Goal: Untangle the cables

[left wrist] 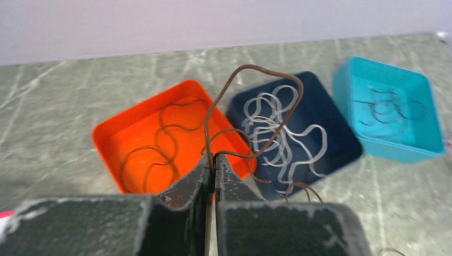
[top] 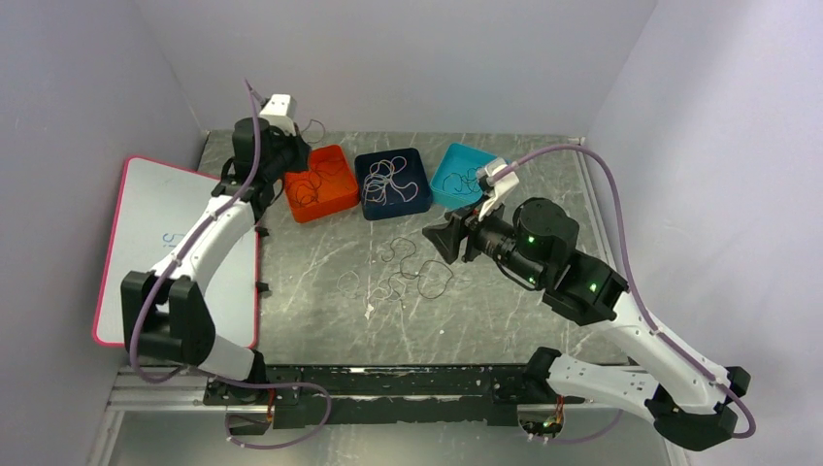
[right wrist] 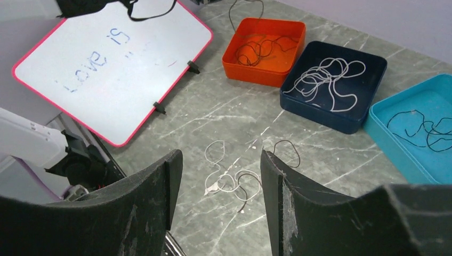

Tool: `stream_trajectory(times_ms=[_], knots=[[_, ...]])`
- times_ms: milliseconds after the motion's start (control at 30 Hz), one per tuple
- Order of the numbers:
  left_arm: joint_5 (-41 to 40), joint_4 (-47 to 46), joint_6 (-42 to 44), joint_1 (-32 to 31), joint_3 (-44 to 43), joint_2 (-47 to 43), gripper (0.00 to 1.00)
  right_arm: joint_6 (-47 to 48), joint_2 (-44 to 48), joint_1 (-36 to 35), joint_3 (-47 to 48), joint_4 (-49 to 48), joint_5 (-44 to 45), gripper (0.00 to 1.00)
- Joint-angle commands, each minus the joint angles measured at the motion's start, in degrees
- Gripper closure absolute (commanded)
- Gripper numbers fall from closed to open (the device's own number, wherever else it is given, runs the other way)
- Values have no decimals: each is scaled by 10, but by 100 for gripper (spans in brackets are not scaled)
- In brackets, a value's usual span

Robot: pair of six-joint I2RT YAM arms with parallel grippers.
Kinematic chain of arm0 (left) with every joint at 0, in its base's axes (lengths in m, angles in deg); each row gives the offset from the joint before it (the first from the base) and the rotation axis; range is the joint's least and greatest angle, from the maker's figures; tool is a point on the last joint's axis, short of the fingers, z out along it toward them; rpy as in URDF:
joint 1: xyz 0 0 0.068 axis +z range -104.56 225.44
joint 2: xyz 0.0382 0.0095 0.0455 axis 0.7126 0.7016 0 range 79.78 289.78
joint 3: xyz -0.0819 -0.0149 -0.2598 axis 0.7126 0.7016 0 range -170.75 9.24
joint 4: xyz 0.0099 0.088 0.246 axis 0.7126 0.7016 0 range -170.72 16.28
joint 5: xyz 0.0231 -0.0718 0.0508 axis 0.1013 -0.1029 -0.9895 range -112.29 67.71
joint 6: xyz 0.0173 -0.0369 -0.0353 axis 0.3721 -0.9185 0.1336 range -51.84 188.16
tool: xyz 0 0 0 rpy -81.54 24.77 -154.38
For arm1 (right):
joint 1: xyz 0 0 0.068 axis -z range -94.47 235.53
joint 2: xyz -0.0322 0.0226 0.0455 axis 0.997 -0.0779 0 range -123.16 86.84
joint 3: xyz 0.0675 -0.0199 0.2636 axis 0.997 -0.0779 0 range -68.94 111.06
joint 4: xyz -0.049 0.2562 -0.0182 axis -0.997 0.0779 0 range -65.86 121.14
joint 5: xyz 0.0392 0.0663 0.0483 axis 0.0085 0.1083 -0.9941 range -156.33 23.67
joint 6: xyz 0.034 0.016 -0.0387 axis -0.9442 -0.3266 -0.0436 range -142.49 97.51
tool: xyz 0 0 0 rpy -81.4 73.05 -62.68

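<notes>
My left gripper [top: 291, 155] is shut on a brownish-red cable [left wrist: 248, 66] and holds it above the orange tray [top: 340, 194]; in the left wrist view the fingertips [left wrist: 215, 160] pinch the wire, which loops up over the tray. Brownish-red cables lie in the orange tray [left wrist: 106, 133], white cables in the navy tray [left wrist: 330, 149], black cables in the teal tray [left wrist: 405, 152]. A small tangle of white and dark cables [top: 408, 272] lies on the table's middle. My right gripper [top: 442, 238] is open and empty above that tangle [right wrist: 229, 178].
The three trays stand in a row at the back: orange [right wrist: 256, 74], navy [top: 393, 152], teal [top: 451, 165]. A pink-framed whiteboard [top: 155, 233] lies at the left, with writing on it in the right wrist view [right wrist: 117, 69]. Grey walls enclose the table.
</notes>
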Motion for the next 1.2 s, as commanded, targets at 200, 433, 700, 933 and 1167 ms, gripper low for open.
stream_trajectory(times_ms=[200, 433, 700, 933, 1167], knots=[[6, -51, 33, 64, -82, 142, 93, -4, 13, -2, 2, 20, 5, 41], [10, -63, 41, 67, -129, 225, 93, -6, 18, -1, -1, 29, 17, 41], [4, -65, 56, 67, -160, 284, 93, -4, 11, -1, 0, 34, 25, 41], [56, -50, 36, 65, -160, 307, 93, -1, 1, -2, -3, 26, 20, 41], [102, -21, 17, 65, -133, 296, 80, -10, -1, -2, -18, 4, 11, 41]])
